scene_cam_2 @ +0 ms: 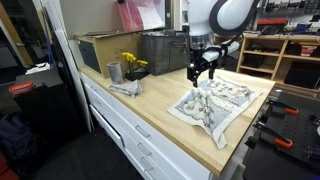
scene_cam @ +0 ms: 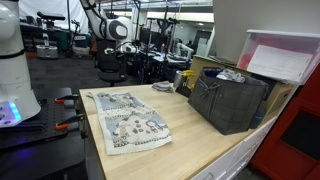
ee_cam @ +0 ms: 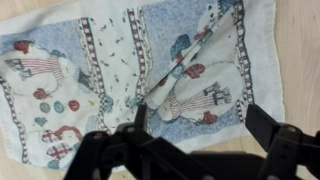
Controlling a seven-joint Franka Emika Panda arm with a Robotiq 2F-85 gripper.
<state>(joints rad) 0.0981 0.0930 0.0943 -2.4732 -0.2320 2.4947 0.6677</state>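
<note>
Pale wood makes the bench point(scene_cam_2: 150, 105), which fills the lower middle of both exterior views. At its back edge stands a dark crate point(scene_cam: 228, 100). A printed cloth point(scene_cam_2: 215, 103) lies spread at the centre right of the frame, with one fold raised. It looks soft, light and limp, so I judge the raised fold the best place to pinch it. The gripper point(scene_cam_2: 203, 72) hangs well above the cloth, fingers wide apart, holding nothing.
</note>
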